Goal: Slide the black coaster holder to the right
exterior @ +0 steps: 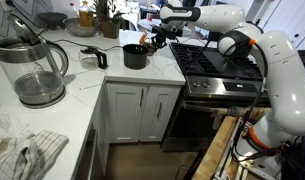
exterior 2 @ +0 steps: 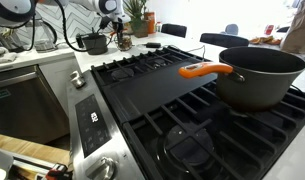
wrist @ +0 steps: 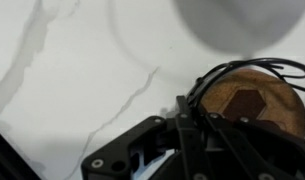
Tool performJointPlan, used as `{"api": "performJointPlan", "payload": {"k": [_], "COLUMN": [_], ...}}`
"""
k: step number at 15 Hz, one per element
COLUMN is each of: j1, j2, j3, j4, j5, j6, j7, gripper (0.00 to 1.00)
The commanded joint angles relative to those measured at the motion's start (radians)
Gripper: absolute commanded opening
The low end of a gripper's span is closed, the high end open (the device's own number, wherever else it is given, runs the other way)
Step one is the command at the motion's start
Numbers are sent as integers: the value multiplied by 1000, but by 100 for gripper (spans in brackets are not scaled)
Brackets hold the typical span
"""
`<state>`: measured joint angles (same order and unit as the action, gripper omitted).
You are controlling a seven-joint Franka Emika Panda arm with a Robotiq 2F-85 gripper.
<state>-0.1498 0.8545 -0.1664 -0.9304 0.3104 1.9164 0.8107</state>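
The black coaster holder [wrist: 247,100] is a low wire holder with tan-brown round coasters inside, at the right of the wrist view on the white marble counter. My gripper [wrist: 187,112] is at its left rim, and its fingers are closed together on the wire edge. In both exterior views the gripper [exterior: 152,38] [exterior 2: 117,27] reaches down at the back of the counter. The holder [exterior 2: 123,43] shows there as a small dark shape under the gripper, beside the black pot [exterior: 135,57].
A small glass carafe with a black handle [exterior: 92,58] stands left of the black pot. A glass kettle [exterior: 34,72] is at the front left. The stove [exterior: 217,65] lies right of the counter and carries a large pot with an orange handle [exterior 2: 257,72]. Plants and bottles [exterior: 97,18] line the back.
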Motion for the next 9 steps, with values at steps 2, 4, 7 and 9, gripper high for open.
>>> {"api": "performJointPlan", "payload": {"k": [2,4,7,9], "j1": [24,31,52,58], "j2": [-87,-125,-189,-253], "j3": [-31,-29,-37,-38], "j4": [-101,-152,-248,-342], "j5": [-39,-41,-60,-58], "j6": [-46,-72,-73,-57], "j7": [26,10,15,10], "gripper": [2,2,2,2]}}
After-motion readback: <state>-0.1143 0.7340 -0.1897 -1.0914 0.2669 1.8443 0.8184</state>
